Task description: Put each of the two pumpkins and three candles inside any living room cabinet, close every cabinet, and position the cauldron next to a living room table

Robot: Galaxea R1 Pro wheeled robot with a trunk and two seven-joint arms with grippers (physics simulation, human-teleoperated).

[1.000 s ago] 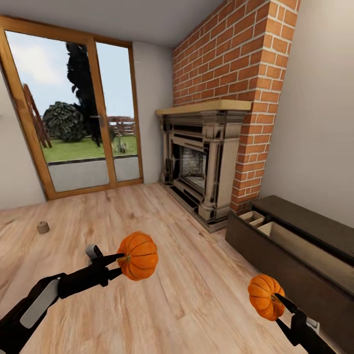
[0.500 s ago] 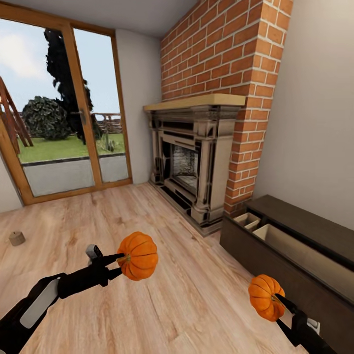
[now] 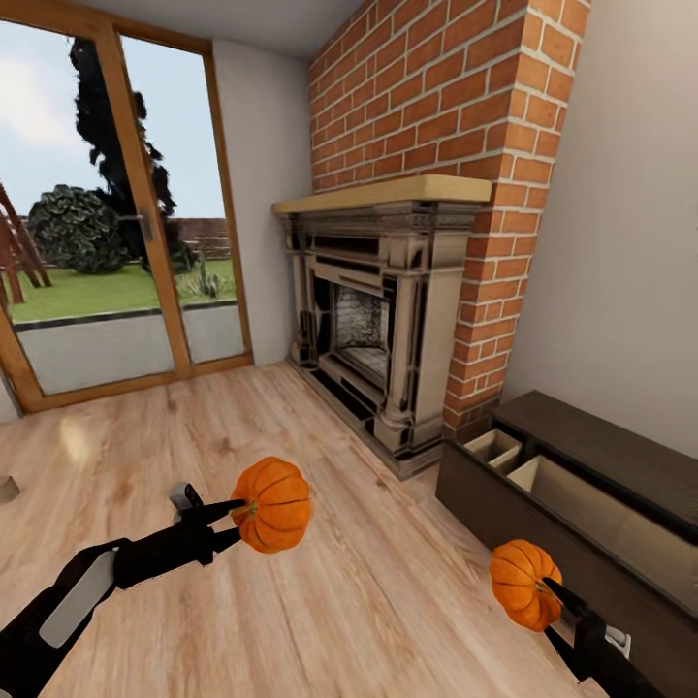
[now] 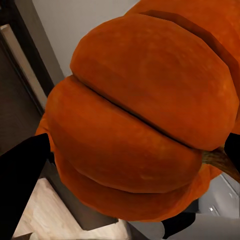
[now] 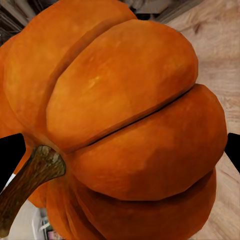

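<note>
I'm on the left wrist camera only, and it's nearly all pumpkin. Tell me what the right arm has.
Observer: The right gripper is shut on the second pumpkin.
Operator: Report the cabinet's state.
Observer: The cabinet along the right-hand wall is open, with its pale inner compartments showing.
Operator: Say what stands beyond it.
Observer: A brick fireplace, just past the cabinet's far end.

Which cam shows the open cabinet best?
Head view: the dark-brown cabinet sits right of the fireplace, pulled open, pale compartments visible. Left wrist view catches a dark slice of it behind the pumpkin. In the right wrist view I can't identify it.
</note>
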